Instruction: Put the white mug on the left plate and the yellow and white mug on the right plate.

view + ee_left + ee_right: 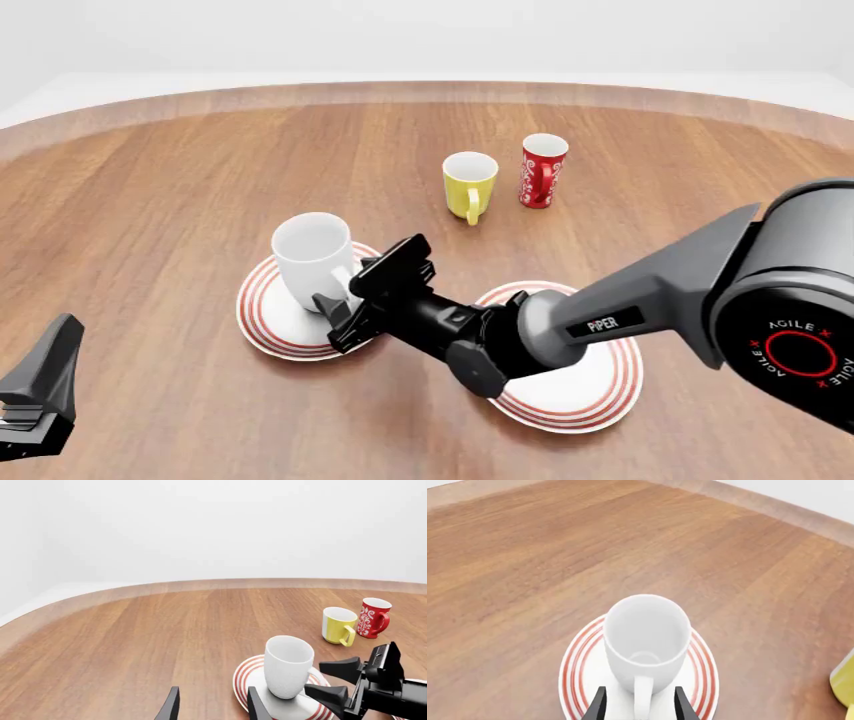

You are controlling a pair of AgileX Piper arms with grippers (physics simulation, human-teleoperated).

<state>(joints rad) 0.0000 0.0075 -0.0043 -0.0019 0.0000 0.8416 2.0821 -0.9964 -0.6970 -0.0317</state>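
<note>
white mug (pixel 315 258) upright on left plate (pixel 267 318), lower-left of centre | right gripper (pixel 350 308) open, fingers straddling handle, gripping nothing | yellow and white mug (pixel 469 184) upper-centre, off right plate (pixel 587 395) | left gripper (pixel 212 706) open, empty

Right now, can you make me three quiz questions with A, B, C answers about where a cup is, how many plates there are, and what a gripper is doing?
1. Where does the white mug stand?
A. on the left plate
B. on the bare table
C. next to the red cup

2. How many red-ringed plates are there?
A. one
B. two
C. three

3. How is the right gripper?
A. open, its fingers on either side of the white mug's handle
B. holding the yellow and white mug
C. shut, over the right plate

Answers: 1 A, the mug sits inside the rings. 2 B, the front view shows a pair. 3 A, the right wrist view shows a gap beside the handle.
</note>
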